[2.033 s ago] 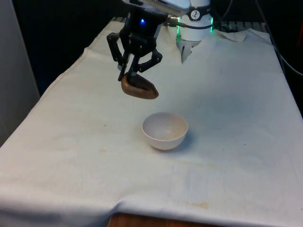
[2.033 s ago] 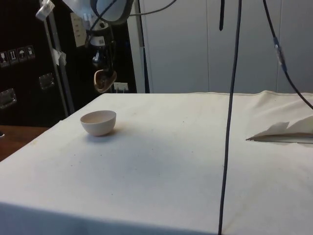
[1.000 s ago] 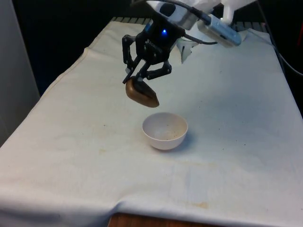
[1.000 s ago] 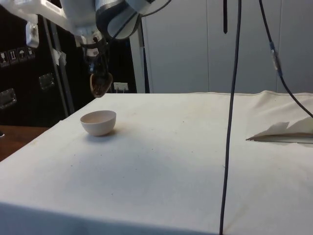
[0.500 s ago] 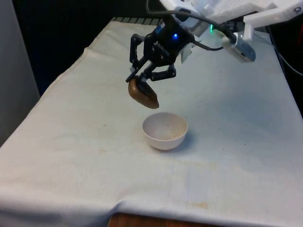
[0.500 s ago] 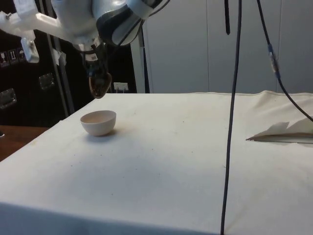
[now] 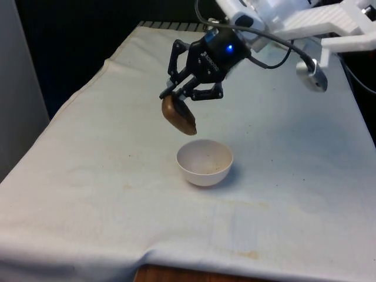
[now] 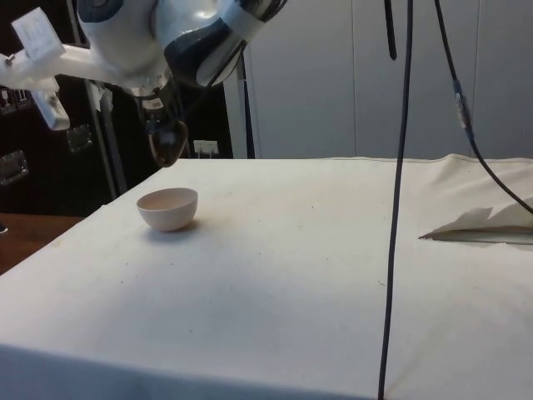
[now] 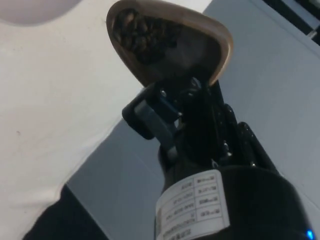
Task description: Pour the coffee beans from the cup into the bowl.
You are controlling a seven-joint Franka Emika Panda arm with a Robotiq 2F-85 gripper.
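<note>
A brown cup (image 7: pixel 178 115) hangs in the air, steeply tilted, with my gripper (image 7: pixel 181 98) shut on its rim. The side view has the cup (image 8: pixel 167 143) just above and behind the bowl (image 8: pixel 167 208). In the wrist view dark coffee beans (image 9: pixel 141 34) lie piled against the lower lip inside the cup (image 9: pixel 170 45), and a slice of the bowl (image 9: pixel 35 10) shows beyond it. The pale bowl (image 7: pixel 205 163) stands on the white cloth, a little to the front view's right of the cup and nearer the camera. I see no beans in the bowl.
A white cloth (image 7: pixel 282 135) covers the table. A crumpled fold of it (image 8: pixel 483 223) lies at the side view's right. A dark cable (image 8: pixel 396 192) hangs down in front of the side camera.
The arm has carried the cup towards the front view's right, closer to the bowl, and tilted it more steeply. The beans have stayed inside the cup.
</note>
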